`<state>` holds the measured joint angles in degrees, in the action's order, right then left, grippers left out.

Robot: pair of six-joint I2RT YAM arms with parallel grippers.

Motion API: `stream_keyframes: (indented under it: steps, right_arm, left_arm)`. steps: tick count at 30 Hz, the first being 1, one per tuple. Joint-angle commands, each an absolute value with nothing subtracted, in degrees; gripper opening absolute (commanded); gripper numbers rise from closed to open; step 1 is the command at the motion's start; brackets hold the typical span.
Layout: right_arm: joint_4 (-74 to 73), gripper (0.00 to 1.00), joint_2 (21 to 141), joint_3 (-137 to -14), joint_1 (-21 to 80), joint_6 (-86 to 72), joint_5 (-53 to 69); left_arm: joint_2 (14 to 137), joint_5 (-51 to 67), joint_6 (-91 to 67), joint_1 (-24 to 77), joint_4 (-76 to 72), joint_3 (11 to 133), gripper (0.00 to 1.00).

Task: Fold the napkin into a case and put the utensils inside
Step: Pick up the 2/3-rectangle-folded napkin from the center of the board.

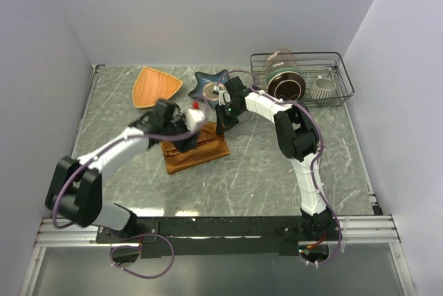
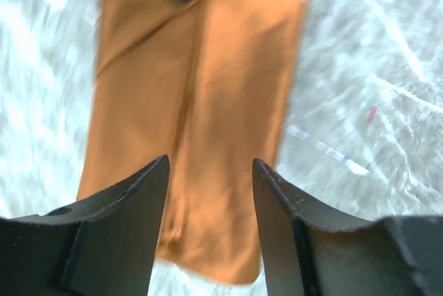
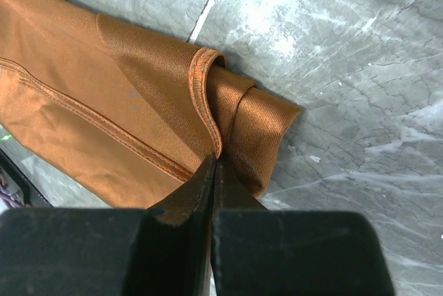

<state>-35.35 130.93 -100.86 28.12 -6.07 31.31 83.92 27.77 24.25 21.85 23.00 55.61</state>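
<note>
Your grey marbled bench (image 1: 277, 171) sits boxed in by plain white walls (image 1: 208, 12). The napkin (image 1: 197, 152) lies folded near its middle. Your left gripper (image 2: 210, 171) hangs released above the cloth. Your right gripper (image 3: 213, 161) is clenched, its tips at the hem. A rack (image 1: 342, 75) stands far right.

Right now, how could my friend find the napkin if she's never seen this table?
Look at the middle of the grey marble table. The napkin lies folded there. It's soft rust-brown cloth, darker than the woven triangular plate farther back.
</note>
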Motion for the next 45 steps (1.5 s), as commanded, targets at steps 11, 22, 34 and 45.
stream_keyframes:
  steps: [11, 22, 34, 45]
  right_arm:
    - [-34.6, 0.0, 131.4, -98.6, 27.9, -5.4, 25.9]
    - [-34.5, 0.0, 131.1, -98.2, 27.9, -5.1, 25.5]
    - [-33.9, 0.0, 127.3, -93.6, 28.6, -4.0, 26.4]
    - [-34.6, 0.0, 128.2, -95.4, 28.5, -2.6, 26.5]
  left_arm:
    - [83.8, -4.6, 28.6, 46.7, -4.6, 38.0, 0.48]
    - [93.5, -7.5, 32.8, 49.0, -6.5, 38.2, 0.34]
    - [86.6, 17.4, 27.2, 38.7, 16.2, 47.1, 0.01]
    - [95.4, 38.8, 25.9, 27.9, 32.0, 62.6, 0.01]
